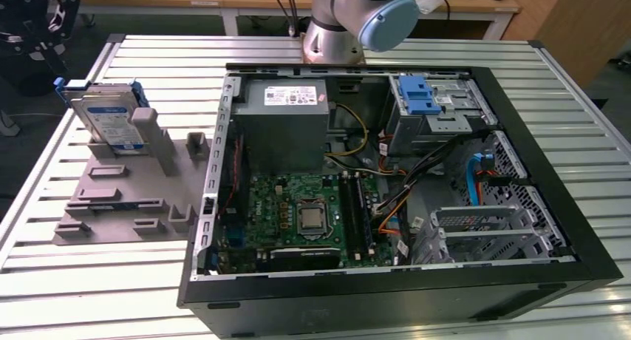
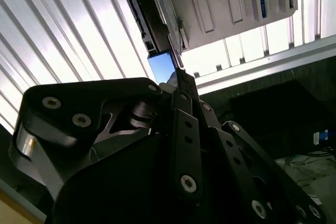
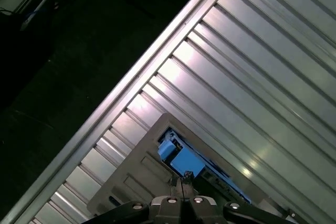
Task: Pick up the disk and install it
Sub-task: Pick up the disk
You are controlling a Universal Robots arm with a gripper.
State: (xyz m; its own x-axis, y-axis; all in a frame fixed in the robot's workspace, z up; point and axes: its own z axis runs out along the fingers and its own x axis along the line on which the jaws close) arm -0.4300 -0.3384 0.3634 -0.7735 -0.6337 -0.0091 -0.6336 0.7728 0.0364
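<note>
The disk (image 1: 108, 118), silver with a white-and-blue label and a blue carrier frame, stands upright in a slot of the grey holder (image 1: 128, 199) on the exterior view's left. My gripper (image 1: 41, 37) hangs above and beyond it, near the table's far corner, apart from the disk. In the first wrist view the fingertips (image 3: 182, 178) meet with nothing between them, just over the blue carrier of the disk (image 3: 178, 158). In the second wrist view the gripper (image 2: 176, 74) points toward the disk's blue edge (image 2: 161, 66).
An open computer case (image 1: 552, 273) lies on the slatted metal table (image 1: 99, 281), showing the motherboard, power supply and a drive bay with a blue latch (image 1: 419, 96). The arm's base (image 1: 335, 29) stands behind the case. The table edge (image 3: 121, 93) and dark floor lie beside the holder (image 3: 139, 174).
</note>
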